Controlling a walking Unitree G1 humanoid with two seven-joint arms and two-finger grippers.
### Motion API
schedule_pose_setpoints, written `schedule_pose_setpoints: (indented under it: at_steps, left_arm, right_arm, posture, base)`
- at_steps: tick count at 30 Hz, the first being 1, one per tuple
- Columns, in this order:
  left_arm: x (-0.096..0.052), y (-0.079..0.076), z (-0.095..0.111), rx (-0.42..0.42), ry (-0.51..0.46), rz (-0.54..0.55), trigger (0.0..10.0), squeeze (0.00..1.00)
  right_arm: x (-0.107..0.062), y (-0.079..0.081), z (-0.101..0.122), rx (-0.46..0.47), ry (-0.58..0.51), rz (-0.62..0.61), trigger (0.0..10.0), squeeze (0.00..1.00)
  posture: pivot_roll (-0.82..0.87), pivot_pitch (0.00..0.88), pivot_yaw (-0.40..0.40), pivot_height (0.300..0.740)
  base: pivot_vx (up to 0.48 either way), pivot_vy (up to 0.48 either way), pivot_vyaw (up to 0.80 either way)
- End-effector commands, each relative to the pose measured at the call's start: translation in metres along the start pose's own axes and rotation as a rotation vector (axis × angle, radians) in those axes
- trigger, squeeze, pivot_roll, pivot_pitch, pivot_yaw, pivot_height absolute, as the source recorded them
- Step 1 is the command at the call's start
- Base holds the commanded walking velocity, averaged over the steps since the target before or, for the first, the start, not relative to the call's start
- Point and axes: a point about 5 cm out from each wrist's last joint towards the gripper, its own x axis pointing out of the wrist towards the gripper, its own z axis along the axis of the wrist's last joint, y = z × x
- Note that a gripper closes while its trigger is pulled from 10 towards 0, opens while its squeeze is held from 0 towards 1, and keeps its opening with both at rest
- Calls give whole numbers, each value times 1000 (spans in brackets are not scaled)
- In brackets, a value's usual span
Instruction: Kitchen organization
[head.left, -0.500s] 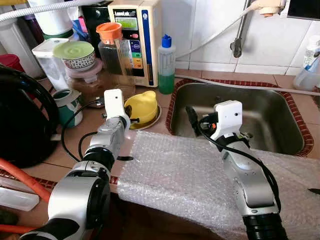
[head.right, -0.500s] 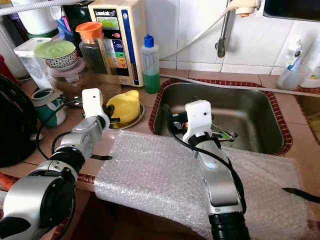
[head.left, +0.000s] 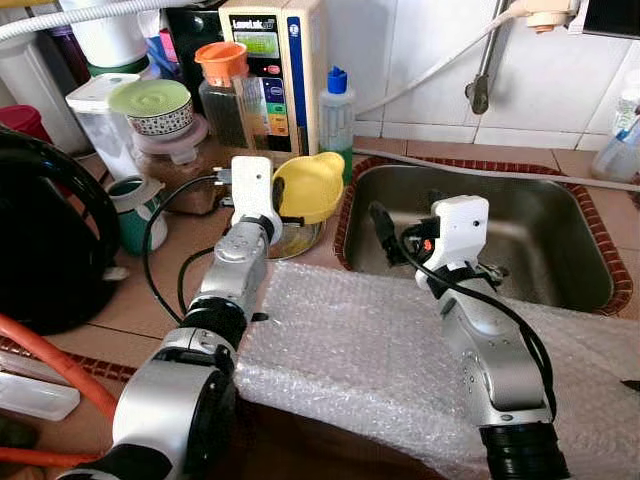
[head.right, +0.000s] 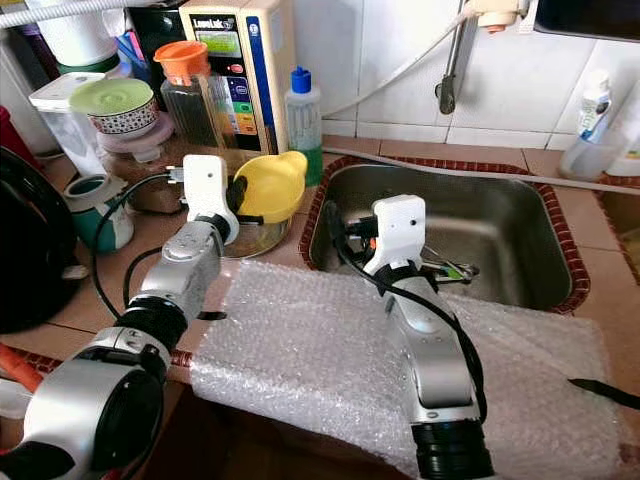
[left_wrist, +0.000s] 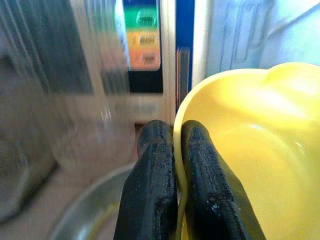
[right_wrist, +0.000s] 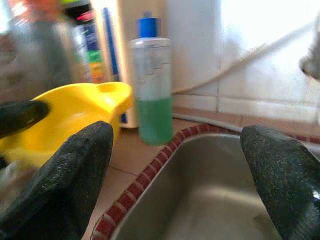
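Since the earlier frame the one yellow plastic bowl (head.left: 311, 186) has risen off the metal dish (head.left: 292, 240) and tilted, its rim pinched between the left gripper (left_wrist: 172, 150)'s closed fingers. One green-liquid bottle (right_wrist: 153, 80) stands just beyond it. The right gripper (right_wrist: 175, 175), fingers spread wide, reaches forward over the steel sink (head.left: 540, 240), above one sheet of bubble wrap (head.left: 350, 350).

We see a tiled desk (head.left: 150, 300) with a steel sink (head.left: 540, 230) set in it. On it rest a sheet of bubble wrap (head.left: 350, 350), a green soap bottle (head.left: 335, 125), a teal mug (head.left: 135, 210) and a metal dish (head.right: 255, 235).
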Motion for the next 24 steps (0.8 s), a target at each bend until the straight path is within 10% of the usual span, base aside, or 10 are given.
schedule_pose_setpoints:
  at_steps: [1,6,24]
  left_arm:
    - [-1,-2,11,51,-89,-2,0,0]
    - [-4,-14,20,160,-189,-38,0,0]
    - [-26,-64,32,282,-389,-240,0,0]
  right_arm:
    - [5,-4,11,118,-36,-35,10000,0]
    - [9,-8,20,296,-72,-65,10000,0]
    - [22,-11,26,483,-90,-128,10000,0]
  posture:
    - [-37,0,108,740]
    - [-40,0,108,740]
    - [-30,0,121,740]
  base:
    - [0,0,0]
    - [0,0,0]
    - [0,0,0]
